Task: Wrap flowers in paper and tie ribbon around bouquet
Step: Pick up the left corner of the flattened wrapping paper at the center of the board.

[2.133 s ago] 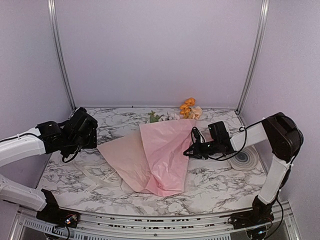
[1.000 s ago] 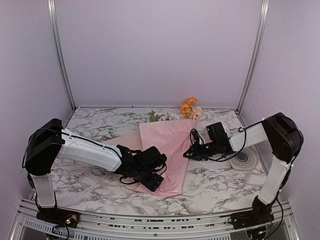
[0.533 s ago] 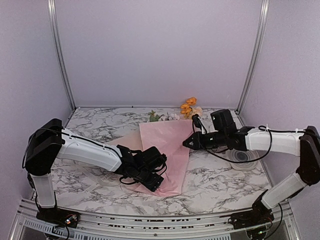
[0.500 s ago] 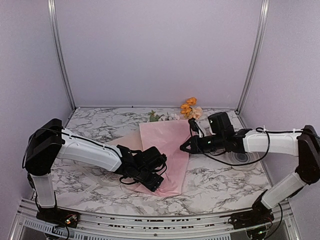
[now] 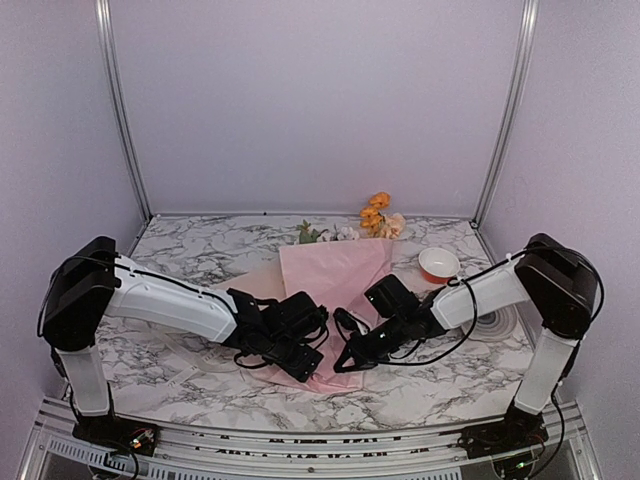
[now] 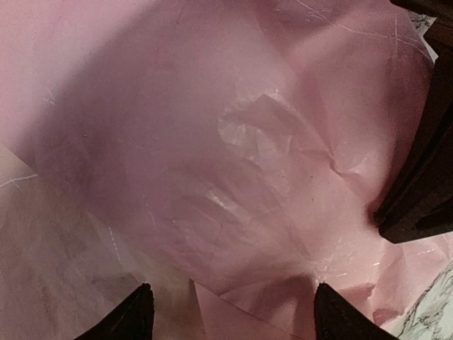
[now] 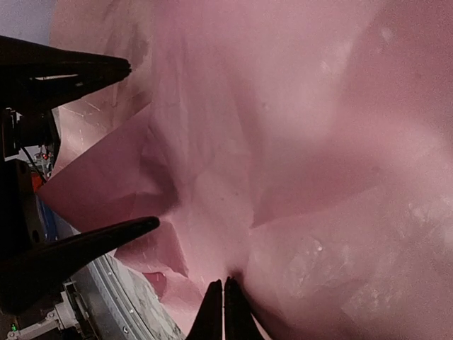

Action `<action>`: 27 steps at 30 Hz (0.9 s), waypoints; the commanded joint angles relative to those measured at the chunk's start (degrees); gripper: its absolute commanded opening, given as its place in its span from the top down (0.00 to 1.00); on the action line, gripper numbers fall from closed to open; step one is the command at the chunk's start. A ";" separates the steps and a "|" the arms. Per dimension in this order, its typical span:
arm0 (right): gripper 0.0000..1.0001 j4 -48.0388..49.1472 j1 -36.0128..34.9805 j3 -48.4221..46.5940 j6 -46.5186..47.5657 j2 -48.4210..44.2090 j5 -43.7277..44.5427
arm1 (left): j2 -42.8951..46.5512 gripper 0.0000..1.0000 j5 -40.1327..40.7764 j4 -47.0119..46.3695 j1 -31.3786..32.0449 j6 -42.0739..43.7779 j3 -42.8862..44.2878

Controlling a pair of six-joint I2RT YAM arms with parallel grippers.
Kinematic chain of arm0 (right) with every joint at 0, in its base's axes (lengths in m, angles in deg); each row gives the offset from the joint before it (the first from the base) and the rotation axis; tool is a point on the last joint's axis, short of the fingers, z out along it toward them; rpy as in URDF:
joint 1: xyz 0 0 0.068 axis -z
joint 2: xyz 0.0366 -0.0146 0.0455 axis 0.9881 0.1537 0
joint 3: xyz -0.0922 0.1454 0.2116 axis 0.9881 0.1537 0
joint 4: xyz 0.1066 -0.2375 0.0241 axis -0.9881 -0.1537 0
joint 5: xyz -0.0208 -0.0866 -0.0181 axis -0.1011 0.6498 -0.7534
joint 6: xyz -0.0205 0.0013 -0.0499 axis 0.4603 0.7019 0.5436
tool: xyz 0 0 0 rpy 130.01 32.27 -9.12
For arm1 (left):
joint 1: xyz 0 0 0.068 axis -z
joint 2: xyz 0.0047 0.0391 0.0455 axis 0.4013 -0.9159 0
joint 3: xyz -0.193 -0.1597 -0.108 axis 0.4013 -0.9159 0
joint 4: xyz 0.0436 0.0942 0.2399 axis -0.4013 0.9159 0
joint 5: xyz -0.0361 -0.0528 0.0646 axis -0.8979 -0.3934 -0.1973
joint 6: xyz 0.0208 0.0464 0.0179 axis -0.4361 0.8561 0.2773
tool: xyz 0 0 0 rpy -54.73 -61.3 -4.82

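The pink paper (image 5: pixel 335 275) lies folded over the flowers (image 5: pixel 378 215), whose orange and white heads stick out at its far end. My left gripper (image 5: pixel 305 362) is open at the paper's near end; its fingertips (image 6: pixel 141 315) stand wide apart over crinkled paper (image 6: pixel 233 177). My right gripper (image 5: pixel 343 362) has come in from the right, just beside the left one. Its tips (image 7: pixel 224 312) are shut on a fold of the paper (image 7: pixel 283 142). The left gripper's spread fingers (image 7: pixel 78 67) show in the right wrist view. A stretch of cream ribbon (image 5: pixel 192 374) lies on the table under the left arm.
A small red and white bowl (image 5: pixel 438 265) stands on the marble table (image 5: pixel 200 250) right of the paper. A round ringed disc (image 5: pixel 492 322) lies near the right arm. The aluminium front rail (image 5: pixel 300 440) runs close in front of both grippers.
My right arm has swung from the paper's upper right edge down to its near end, beside the left gripper, and has stayed shut. The bowl now shows. The left arm has come in from the left and down to the paper.
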 commanded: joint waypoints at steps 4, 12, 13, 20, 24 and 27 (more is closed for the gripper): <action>0.97 -6.66 0.14 -0.81 1.83 2.41 6.99 | 15.89 0.18 -0.65 -0.94 -3.15 -7.50 -5.09; 0.98 -6.87 -0.18 -1.39 2.75 2.97 7.51 | 37.64 0.17 -2.14 -0.59 -18.31 -24.86 -28.82; 0.99 -6.79 -0.23 -1.41 2.76 3.05 7.54 | 39.62 0.16 -2.16 -1.59 -19.31 -25.65 -30.83; 0.99 -6.77 -0.31 -1.99 3.29 4.09 6.97 | 39.22 0.13 -7.01 -11.89 -23.04 -26.20 -34.24; 1.00 -6.65 -0.38 -1.59 3.28 3.82 7.12 | 33.07 0.18 -9.97 -15.65 -24.54 -26.50 -33.66; 1.00 -6.13 -0.32 -1.15 2.93 3.41 7.24 | 29.66 0.29 -12.52 -19.28 -24.71 -26.76 -33.31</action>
